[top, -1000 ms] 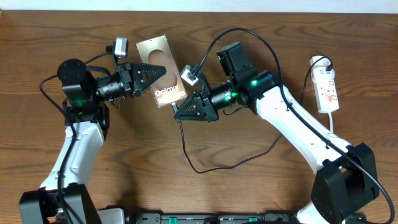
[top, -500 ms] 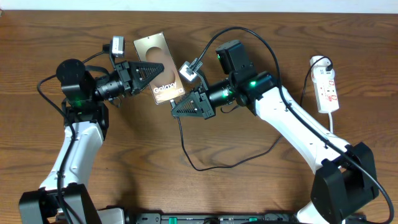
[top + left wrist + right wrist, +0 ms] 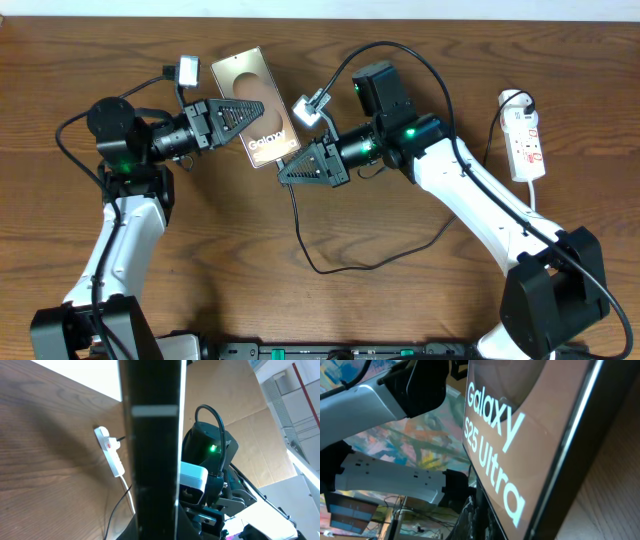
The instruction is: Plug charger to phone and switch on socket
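My left gripper is shut on the phone and holds it tilted above the table, its bronze "Galaxy" face up. In the left wrist view the phone shows as a dark upright band. My right gripper is at the phone's lower end, shut on the end of the charger, whose thin black cable hangs from it and loops over the table. The connector tip is hidden. The phone's face shows large right of centre in the right wrist view. The white socket lies at the far right and also shows in the left wrist view.
The wooden table runs under both arms. The right arm's thick black cable arches above its wrist. The socket's white cord trails toward the right arm's base.
My left gripper has carried the phone slightly up and to the left. My right gripper has followed it, staying at the phone's lower end.
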